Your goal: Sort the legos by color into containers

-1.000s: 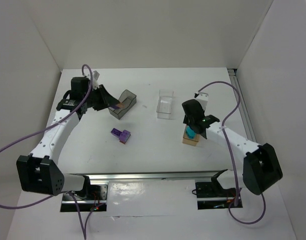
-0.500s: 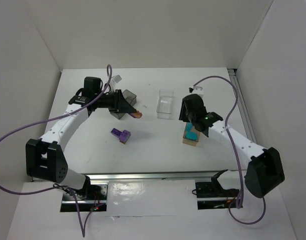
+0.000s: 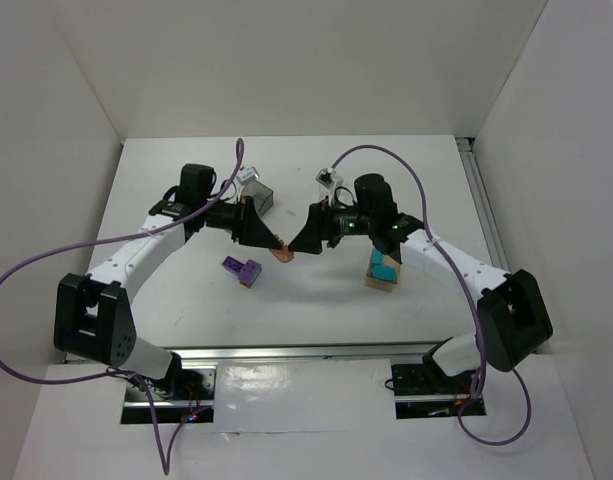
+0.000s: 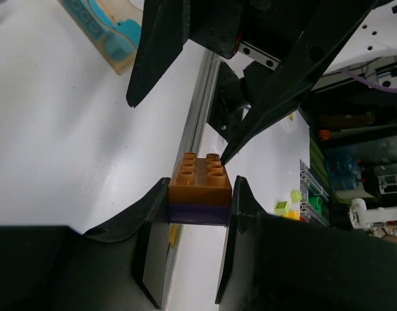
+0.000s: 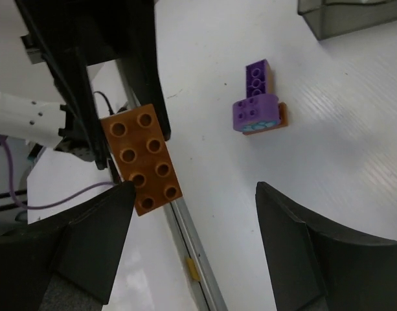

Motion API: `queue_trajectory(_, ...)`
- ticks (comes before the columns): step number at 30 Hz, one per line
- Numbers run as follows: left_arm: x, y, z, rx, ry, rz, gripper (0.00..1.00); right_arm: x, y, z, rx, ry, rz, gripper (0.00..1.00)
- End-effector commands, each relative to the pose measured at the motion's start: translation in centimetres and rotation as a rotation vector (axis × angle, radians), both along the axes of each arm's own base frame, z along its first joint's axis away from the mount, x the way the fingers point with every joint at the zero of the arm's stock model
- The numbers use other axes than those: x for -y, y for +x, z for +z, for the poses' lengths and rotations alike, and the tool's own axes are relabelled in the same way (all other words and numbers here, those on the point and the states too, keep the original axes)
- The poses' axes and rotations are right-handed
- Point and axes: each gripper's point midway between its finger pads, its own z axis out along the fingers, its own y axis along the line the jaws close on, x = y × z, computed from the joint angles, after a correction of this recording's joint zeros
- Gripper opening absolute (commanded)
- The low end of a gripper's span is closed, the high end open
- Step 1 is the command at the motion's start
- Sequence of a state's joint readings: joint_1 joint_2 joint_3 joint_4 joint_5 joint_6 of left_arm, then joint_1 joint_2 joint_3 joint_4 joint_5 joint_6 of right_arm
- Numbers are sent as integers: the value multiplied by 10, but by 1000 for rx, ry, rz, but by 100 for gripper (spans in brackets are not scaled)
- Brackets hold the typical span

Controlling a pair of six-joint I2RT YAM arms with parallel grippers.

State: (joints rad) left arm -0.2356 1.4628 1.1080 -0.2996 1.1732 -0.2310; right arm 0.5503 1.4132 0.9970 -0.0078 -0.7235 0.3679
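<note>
Pinching the orange-purple stack (image 4: 199, 179) in the left tool (image 4: 195, 207) above mid-desk (image 3: 316, 295), facing the right tool (image 5: 195, 194) spread wide — risks levering it loose and dropping it through an off-centre closure.

The right gripper (image 5: 195, 189) has its jaws wide apart, and an eight-stud orange-brown brick (image 5: 141, 160) sits just beside one finger, pinched by the left gripper (image 5: 133, 148). Beyond it a small purple brick cluster (image 5: 255, 107) lies on the white table (image 5: 328, 129). A corner of the dark grey container (image 5: 353, 10) shows at the top edge.
</note>
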Motion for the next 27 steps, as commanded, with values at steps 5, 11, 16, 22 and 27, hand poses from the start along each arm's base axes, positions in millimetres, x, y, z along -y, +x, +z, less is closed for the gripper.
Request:
queue_trajectory(5,4,-10,26,158,-95,-103,0,-24,-28,46,96,155,220,80)
queue_trajectory(11,7,-13,26,166,-103,-120,0,-35,-41,34,53,167,311,73)
queue_trajectory(16,7,-15,30,184,-113,-129,0,-37,-41,33,47,184,317,46)
queue_trajectory(22,6,-15,29,184,-112,-130,0,-35,-39,34,44,183,280,18)
queue_trajectory(27,6,-16,30,190,-109,-133,38,-30,-34,32,63,154,209,15)
